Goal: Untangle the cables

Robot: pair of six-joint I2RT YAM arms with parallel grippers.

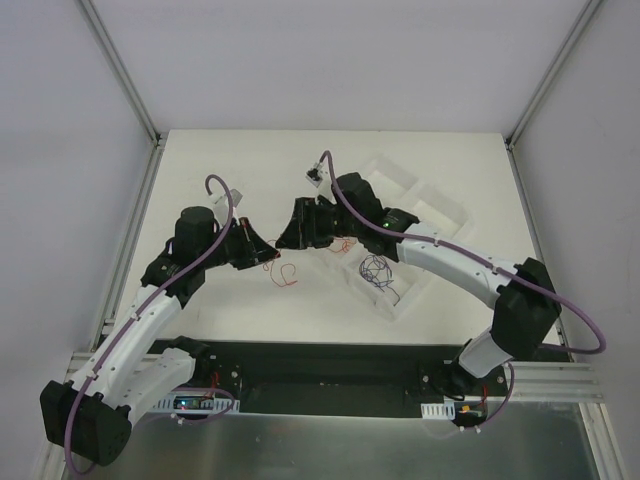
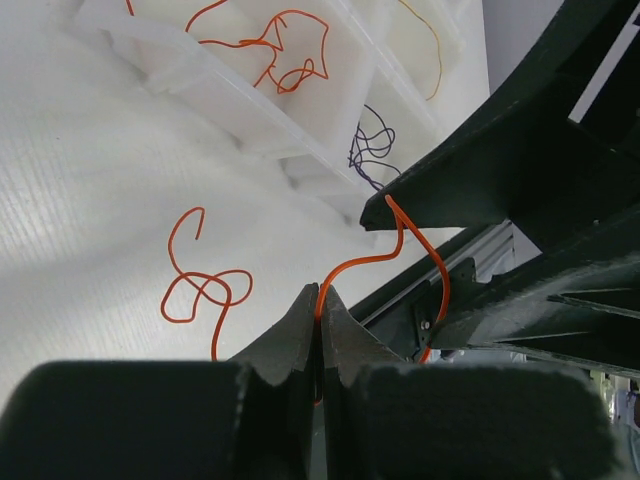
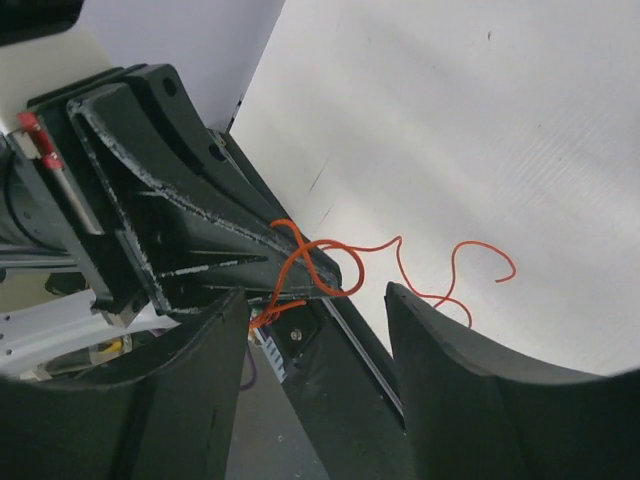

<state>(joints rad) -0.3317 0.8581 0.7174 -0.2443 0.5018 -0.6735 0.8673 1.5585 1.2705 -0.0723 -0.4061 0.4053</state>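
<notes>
My left gripper (image 2: 322,292) is shut on a thin red-orange cable (image 2: 365,258) well above the table. The cable's free end lies in curls on the white table (image 2: 205,290); it shows in the top view (image 1: 284,273) too. My right gripper (image 3: 318,300) is open, facing the left gripper (image 3: 220,240), with a loop of the held cable (image 3: 312,262) between its fingers (image 3: 455,345). Another red cable (image 2: 285,50), a dark blue cable (image 2: 368,145) and an orange cable (image 2: 432,50) lie in separate tray compartments.
A clear plastic compartment tray (image 1: 420,205) lies to the right of both grippers, which meet near the table's middle (image 1: 276,245). A black base rail (image 1: 330,370) runs along the near edge. White walls enclose the table.
</notes>
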